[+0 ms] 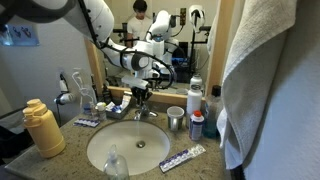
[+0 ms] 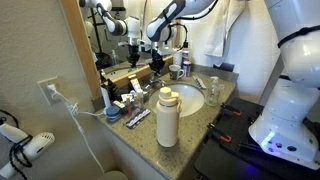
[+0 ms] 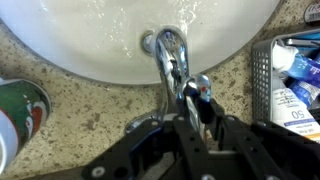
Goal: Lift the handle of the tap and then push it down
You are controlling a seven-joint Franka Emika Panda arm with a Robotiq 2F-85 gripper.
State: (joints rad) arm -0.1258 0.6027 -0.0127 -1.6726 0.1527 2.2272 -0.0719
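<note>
White Panda arm (image 2: 285, 60) stands at the counter's side; its upper links arch over and reach in front of the mirror, wrist pitched down over the back of the basin in both exterior views. Speckled granite counter (image 3: 80, 110) carries 1 white oval basin (image 1: 150, 150), with the arm's end at the basin's rear rim. Black Robotiq gripper (image 3: 196, 100) comes in from the bottom of the wrist view, pointing toward the basin, and hangs straight above the tap in an exterior view (image 1: 143, 95). Jaws narrow: the 2 black fingers (image 3: 184, 112) sit close together with chrome between them, pads apparently pressed on either side. Small polished chrome tap (image 3: 170, 55) sits on the counter at the basin's back edge, curved spout reaching out over the white bowl. Short shiny chrome lever handle (image 3: 198, 88) tops the tap body, lies between the fingertips, and looks clamped there; its tilt can't be read from these views.
</note>
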